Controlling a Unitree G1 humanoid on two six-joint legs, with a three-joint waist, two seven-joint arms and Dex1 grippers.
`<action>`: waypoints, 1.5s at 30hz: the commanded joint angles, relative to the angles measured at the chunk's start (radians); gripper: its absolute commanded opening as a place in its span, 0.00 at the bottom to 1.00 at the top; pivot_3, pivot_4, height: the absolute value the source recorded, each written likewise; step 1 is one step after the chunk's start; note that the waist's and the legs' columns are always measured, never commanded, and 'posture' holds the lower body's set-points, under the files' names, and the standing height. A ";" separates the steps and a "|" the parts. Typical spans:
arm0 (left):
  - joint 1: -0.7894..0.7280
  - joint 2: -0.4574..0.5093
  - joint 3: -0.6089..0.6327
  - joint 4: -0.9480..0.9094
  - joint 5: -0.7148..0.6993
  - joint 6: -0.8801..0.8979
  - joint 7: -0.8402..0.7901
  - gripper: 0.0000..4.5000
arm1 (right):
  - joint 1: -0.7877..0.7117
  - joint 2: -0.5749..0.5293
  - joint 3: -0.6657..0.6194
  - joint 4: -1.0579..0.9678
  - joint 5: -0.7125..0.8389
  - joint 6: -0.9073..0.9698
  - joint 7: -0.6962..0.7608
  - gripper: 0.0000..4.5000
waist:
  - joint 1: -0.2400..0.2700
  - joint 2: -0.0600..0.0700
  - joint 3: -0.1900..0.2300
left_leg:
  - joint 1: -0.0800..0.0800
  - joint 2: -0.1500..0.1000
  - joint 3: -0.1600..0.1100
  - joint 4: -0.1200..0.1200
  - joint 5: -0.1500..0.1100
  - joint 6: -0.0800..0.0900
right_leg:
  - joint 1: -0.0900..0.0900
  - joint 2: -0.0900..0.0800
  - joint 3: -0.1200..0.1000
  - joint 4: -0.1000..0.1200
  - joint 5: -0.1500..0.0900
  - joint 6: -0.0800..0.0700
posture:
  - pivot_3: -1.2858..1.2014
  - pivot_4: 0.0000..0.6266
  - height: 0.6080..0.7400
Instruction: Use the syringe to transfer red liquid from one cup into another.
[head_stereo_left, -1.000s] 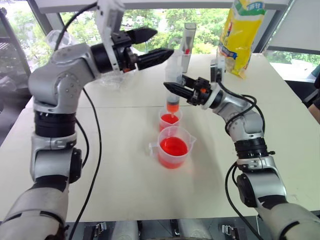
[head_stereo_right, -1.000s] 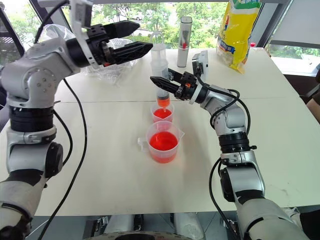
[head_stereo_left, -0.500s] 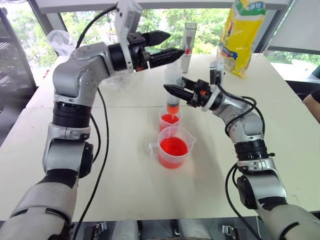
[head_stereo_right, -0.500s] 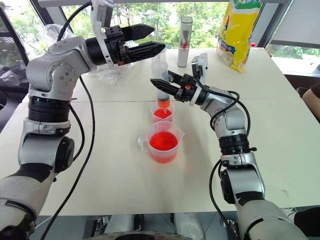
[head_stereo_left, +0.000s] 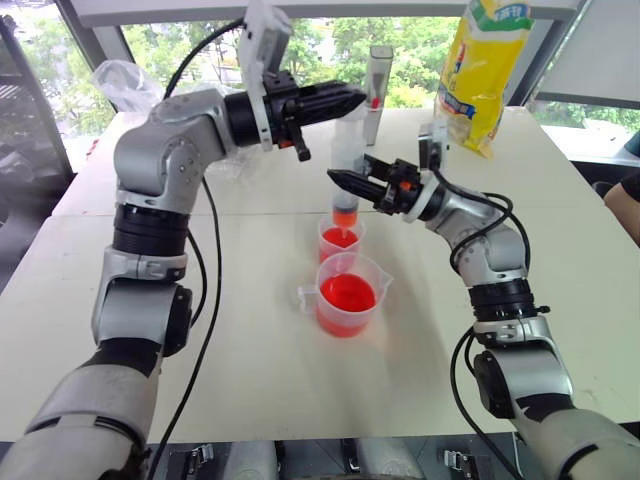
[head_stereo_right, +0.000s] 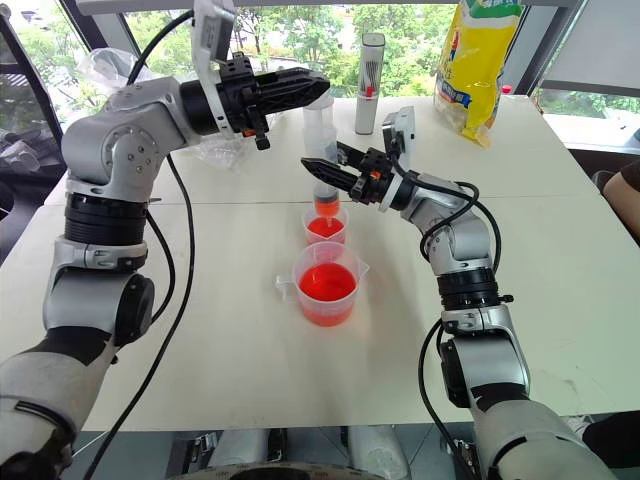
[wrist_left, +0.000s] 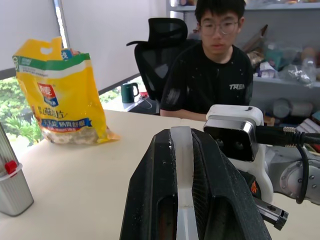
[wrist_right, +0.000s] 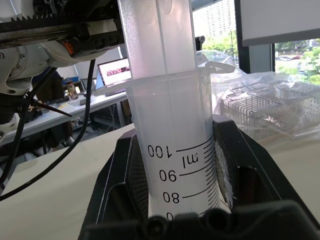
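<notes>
Left eye view, read from left to right: the left claw, its two black fingers pressed together on the white plunger of the syringe, reaches in level from the left above the middle of the white desk. Just below it the syringe stands upright, its clear barrel pinched by the right claw, which comes in from the right; in the right wrist view the printed graduations show between the black fingers. The orange-red tip of the syringe points down into the smaller clear cup, which holds red liquid. Just in front of that cup, touching or nearly so, stands the larger handled beaker, also holding red liquid, its handle turned to the left. Farther back on the desk stands an upright grey-white tube, and to its right a yellow bag. In the left wrist view a person in a black shirt sits behind the far side of the desk.
</notes>
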 joint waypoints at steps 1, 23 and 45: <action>-0.004 0.008 -0.014 -0.034 0.015 0.003 -0.011 0.01 | -0.024 0.008 -0.018 -0.062 0.019 -0.004 0.000 0.31 | 0.001 0.000 0.000 | 0.000 0.000 0.000 0.000 0.000 0.000 | 0.000 0.000 0.000 0.000 0.000 0.000 | 0.52 0.24 1.00; 0.077 -0.012 -0.048 -0.082 0.049 -0.001 -0.013 0.01 | -0.082 -0.007 -0.070 -0.132 0.068 0.079 -0.015 0.31 | 0.000 0.000 0.000 | 0.000 0.000 0.000 0.000 0.000 0.000 | 0.000 0.000 0.000 0.000 0.000 0.000 | 0.52 0.24 1.00; 0.144 -0.023 -0.065 -0.123 0.050 0.015 0.007 0.01 | -0.140 -0.023 -0.094 -0.132 0.102 0.098 -0.025 0.31 | 0.001 0.000 0.000 | 0.000 0.000 0.000 0.000 0.000 0.000 | 0.000 0.000 0.000 0.000 0.000 0.000 | 0.52 0.24 1.00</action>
